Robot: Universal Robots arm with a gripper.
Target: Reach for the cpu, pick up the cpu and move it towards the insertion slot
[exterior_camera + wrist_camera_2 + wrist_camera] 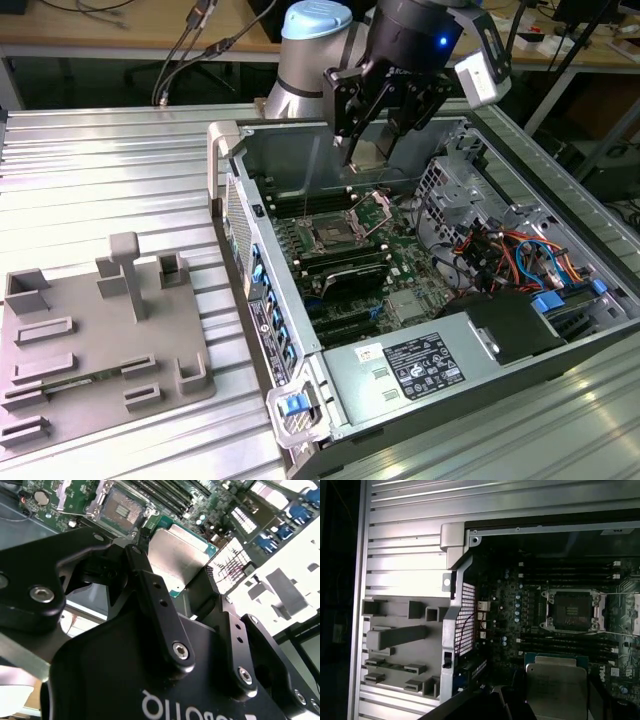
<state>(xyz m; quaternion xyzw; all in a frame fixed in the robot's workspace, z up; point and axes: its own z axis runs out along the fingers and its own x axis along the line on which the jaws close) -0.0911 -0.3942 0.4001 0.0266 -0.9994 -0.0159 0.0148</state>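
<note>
My gripper [375,152] hangs over the open computer case, shut on the cpu [372,148]. The cpu is a flat square chip with a silvery top and a thin green rim, and it shows between the black fingers in both wrist views [175,555] [555,687]. The insertion slot [335,236] is a square socket with a shiny metal frame and a dark centre, lying on the green motherboard below the chip. In the exterior view it sits a little toward the left of the cpu. Both wrist views show the slot uncovered [120,507] [572,611], with the cpu held clear above the board.
A grey plastic fixture tray [100,330] lies on the ribbed metal table at the exterior view's left, outside the case wall [245,230]. Long black memory slots [345,270] flank the socket. Coloured cables [510,255], a drive cage and a power supply [420,365] stand at the exterior view's right.
</note>
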